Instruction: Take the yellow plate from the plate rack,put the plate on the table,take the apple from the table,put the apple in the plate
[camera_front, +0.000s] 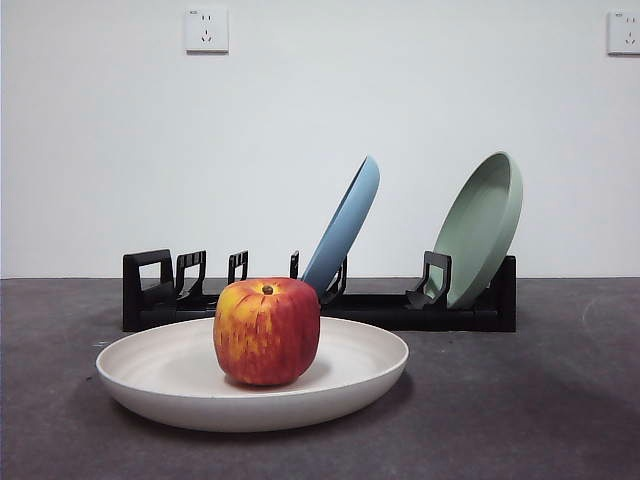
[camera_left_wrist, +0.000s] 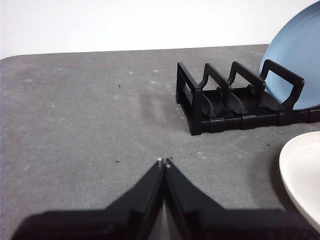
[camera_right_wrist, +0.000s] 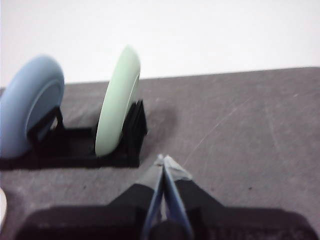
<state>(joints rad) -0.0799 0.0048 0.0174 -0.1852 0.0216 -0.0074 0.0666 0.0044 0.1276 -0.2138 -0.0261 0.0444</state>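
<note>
Apple (camera_front: 267, 331): upright in the yellow plate (camera_front: 180, 370) on the table (camera_front: 540, 400) — task looks complete.
Left gripper (camera_left_wrist: 164, 162): jaws together, empty, plate rim at its 3 o'clock — nearer arm.
Right gripper (camera_right_wrist: 164, 161): jaws together, empty, plate rack (camera_right_wrist: 70, 150) at its 10 o'clock.

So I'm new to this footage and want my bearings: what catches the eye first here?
The apple sits in the yellow plate, which lies flat on the table at the front. Behind it, the plate rack holds a light blue plate and a sage green plate, both leaning. The left gripper and right gripper are shut and hold nothing, away from the apple.
</note>
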